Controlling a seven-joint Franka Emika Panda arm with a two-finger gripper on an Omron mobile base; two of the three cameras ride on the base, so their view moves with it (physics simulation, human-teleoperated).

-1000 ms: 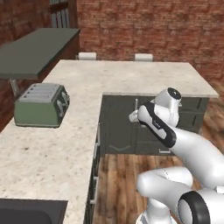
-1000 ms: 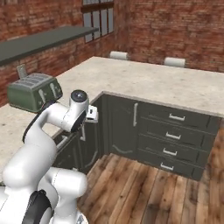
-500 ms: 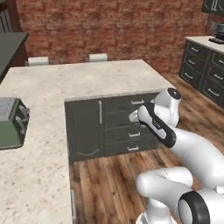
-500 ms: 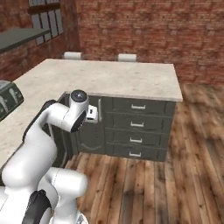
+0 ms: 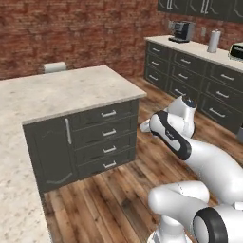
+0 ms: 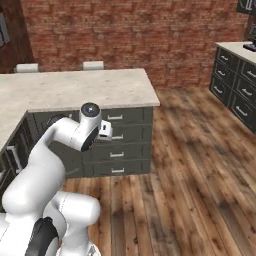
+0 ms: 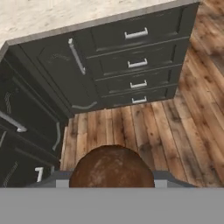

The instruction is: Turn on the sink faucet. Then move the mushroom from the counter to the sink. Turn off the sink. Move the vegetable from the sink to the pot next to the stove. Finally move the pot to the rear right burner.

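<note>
This is a home kitchen. A speckled stone counter (image 5: 61, 90) tops a peninsula of dark grey cabinets with a stack of drawers (image 5: 108, 137) bearing silver handles. More dark cabinets (image 5: 190, 71) line the far side under a second worktop, where a coffee machine (image 5: 182, 31) and a paper towel roll (image 5: 214, 41) stand. Red brick walls (image 6: 130, 35) and a wood plank floor (image 6: 200, 175) frame the room.

Pale stone island counter (image 5: 61, 92) at left of frame, far counter (image 5: 199, 47) upper right carrying coffee machine (image 5: 181, 31), pale canister (image 5: 214, 41).
</note>
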